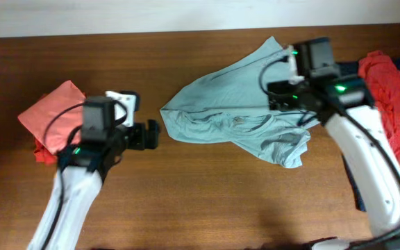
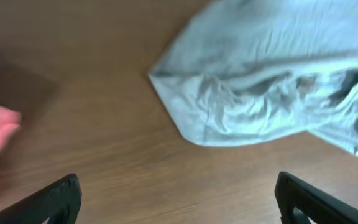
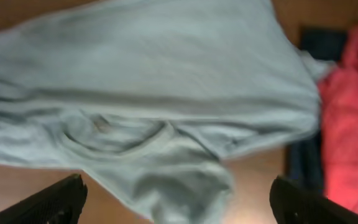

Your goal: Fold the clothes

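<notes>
Status: the grey-blue shirt (image 1: pixel 238 104) is mid-surface, a bit right of centre, bunched and twisted. Collar shows in the right wrist view, the near right part is wadded up, and one corner points left. It isn't flattened and has no fold in it yet. Left fingers (image 2: pixel 55 200) are spread wide with nothing between them, over bare surface (image 1: pixel 186 194) just left of that shirt corner, not touching it. Right fingers (image 3: pixel 58 200) are also spread wide and empty, above the shirt's right half; can't tell whether they touch the cloth, looks like not. Left side: a coral-red garment (image 1: pixel 53 111) lies flat and squarish, with a redder piece (image 1: pixel 44 154) peeking out at its near edge. I'd read that as a finished stack, but can't confirm the folds. Right edge: an orange-red garment (image 1: pixel 391 87) is heaped loose over a dark navy one (image 3: pixel 316 43), neither folded. Estimate: one or two items done, shirt still to be spread out, right-hand pile left. Next move needs each arm on a shirt edge to pull it flat before any fold.
</notes>
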